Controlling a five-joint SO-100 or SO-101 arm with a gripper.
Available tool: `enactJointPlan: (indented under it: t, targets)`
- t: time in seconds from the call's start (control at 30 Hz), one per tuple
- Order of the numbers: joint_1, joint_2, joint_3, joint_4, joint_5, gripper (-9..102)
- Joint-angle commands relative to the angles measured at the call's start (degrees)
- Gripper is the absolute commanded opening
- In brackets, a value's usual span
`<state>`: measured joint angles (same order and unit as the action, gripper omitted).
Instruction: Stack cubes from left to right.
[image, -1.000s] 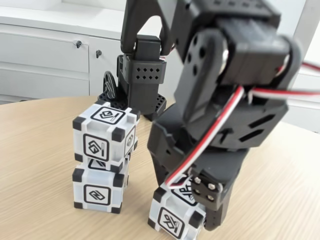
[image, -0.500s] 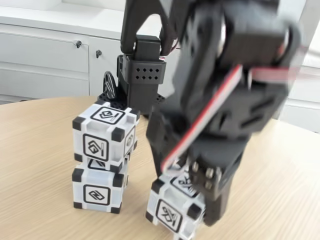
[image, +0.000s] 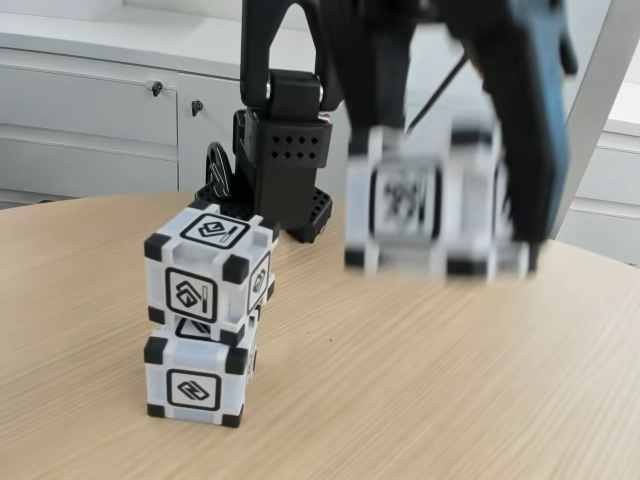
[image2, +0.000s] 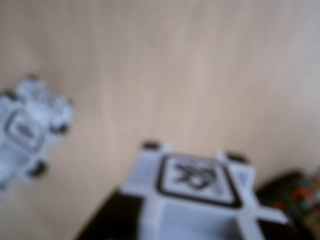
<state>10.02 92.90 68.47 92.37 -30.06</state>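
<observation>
Two white cubes with black corners stand stacked at the left of the fixed view, the upper cube (image: 212, 272) turned slightly on the lower cube (image: 198, 380). A third cube (image: 405, 200) hangs blurred in the air to the right of the stack, at about the height of its top. My black gripper (image: 440, 215) is shut on it from both sides. In the wrist view the held cube (image2: 195, 185) sits at the bottom between the gripper (image2: 195, 217) fingers. The stack (image2: 30, 127) appears blurred at the left, well below.
The arm's black base (image: 280, 160) stands behind the stack. The round wooden table (image: 450, 380) has bare surface to the right of the stack. White cabinets (image: 90, 110) line the wall beyond the table's far edge.
The third cube was on the table at the front, with the gripper around it. It now hangs lifted, higher and a little to the right. The stack has not moved.
</observation>
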Motion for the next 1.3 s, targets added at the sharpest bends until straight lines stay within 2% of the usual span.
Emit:
enactJointPlan:
  t: [0.0,0.13,0.3,0.6,0.9,1.27]
  targets:
    - [0.7,7.1,-1.1,1.1,-0.7,19]
    - [1.8,11.7,-1.0,6.0,-2.4,19]
    - [7.6,14.5,-0.8,6.3,-0.4,19]
    - [19.0,13.5,2.2,6.3,-4.5,19]
    - [19.5,14.7,14.3,6.3,-8.5,18]
    - [19.8,17.1,15.7,6.5,-7.5,17]
